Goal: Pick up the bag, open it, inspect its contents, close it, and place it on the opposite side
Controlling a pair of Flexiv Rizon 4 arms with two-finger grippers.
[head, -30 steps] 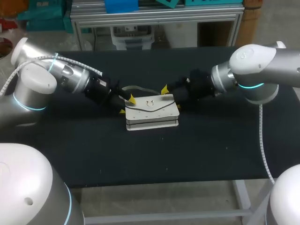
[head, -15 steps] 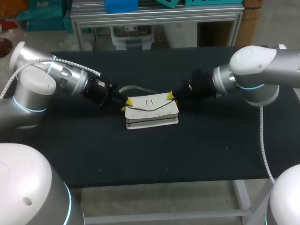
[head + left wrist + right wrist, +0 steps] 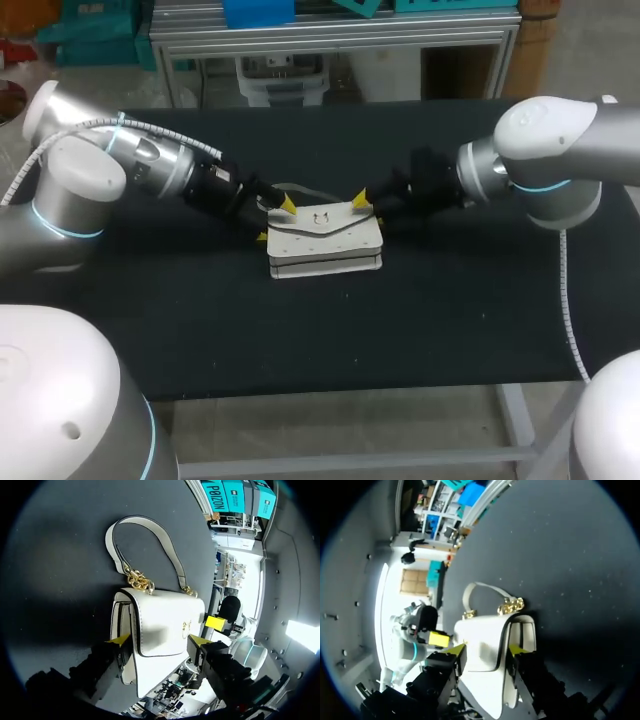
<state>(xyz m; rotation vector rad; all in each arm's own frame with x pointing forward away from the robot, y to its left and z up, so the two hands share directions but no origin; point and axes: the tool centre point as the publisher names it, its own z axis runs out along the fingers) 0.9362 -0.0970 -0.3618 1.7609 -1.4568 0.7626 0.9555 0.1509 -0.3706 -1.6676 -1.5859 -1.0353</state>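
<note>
One flat bag (image 3: 324,238), long axis left-right

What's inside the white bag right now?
Nothing inside shows. The white bag has its flap shut over the opening, with a gold clasp on it. The contents are covered.

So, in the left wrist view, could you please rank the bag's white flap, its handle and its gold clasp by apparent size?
1. white flap, clearly largest
2. handle, a long loop but thin
3. gold clasp, smallest by far
</note>
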